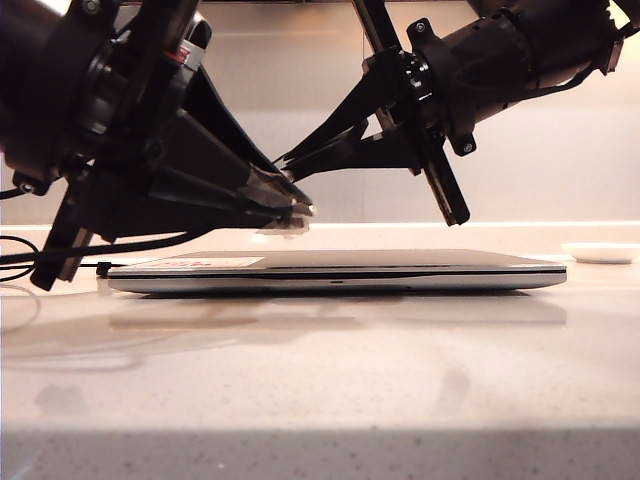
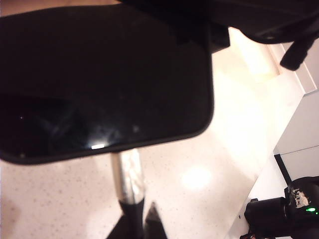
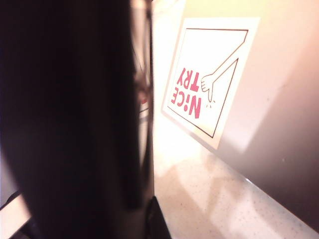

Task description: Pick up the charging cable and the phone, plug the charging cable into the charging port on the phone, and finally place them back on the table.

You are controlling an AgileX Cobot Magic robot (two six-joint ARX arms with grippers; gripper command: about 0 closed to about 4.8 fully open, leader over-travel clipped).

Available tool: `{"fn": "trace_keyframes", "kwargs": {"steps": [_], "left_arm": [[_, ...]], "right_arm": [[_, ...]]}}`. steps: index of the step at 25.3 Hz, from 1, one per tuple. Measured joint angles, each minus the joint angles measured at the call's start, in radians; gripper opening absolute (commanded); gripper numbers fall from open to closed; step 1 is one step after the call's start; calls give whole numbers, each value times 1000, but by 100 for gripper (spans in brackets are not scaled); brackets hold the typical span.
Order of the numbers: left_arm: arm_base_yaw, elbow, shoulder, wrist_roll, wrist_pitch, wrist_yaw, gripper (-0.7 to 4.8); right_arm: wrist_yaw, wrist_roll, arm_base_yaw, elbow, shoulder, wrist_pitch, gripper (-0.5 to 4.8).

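Observation:
The phone (image 2: 99, 79) is a black slab held in the air, and in the right wrist view it (image 3: 70, 124) fills the near side edge-on. My right gripper (image 3: 139, 219) is shut on it, one finger (image 3: 157, 219) showing, and reaches in from the upper right (image 1: 290, 160). The charging cable's silver plug (image 2: 127, 174) meets the phone's short edge; whether it sits in the port I cannot tell. My left gripper (image 2: 142, 219) is shut on the plug's black end, above the laptop's left part (image 1: 297, 210). Both hang above the table (image 1: 320, 380).
A closed silver laptop (image 1: 340, 270) lies under both grippers, with a white "NICE TRY" sticker (image 3: 209, 79) on its lid. Loose black cables (image 1: 20, 255) trail at the left. A white dish (image 1: 600, 252) sits far right. A black device with a green light (image 2: 284, 214) stands beyond the table.

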Motion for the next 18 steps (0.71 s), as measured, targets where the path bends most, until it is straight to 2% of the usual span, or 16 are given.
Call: {"fn": "trace_keyframes", "kwargs": {"steps": [7,9,14,17,18], "left_arm": [[2,0,0,18,7,0,-3],[2,0,0,50,9,0,38],[7,3,0,63,53,-8,132],[7,3,0,65,63,-9,138],[7,3,0,64,61,-11,161]], "right_arm": [[-5,4,0,0,0,1,-7],[-6,4,-1,0,0,3,-7],[-15,4,1,-1,0,0,-7],[-11,-2,-3,0,-2,0,-7],[-11,-8,-6,0,-2,0,-7]]}}
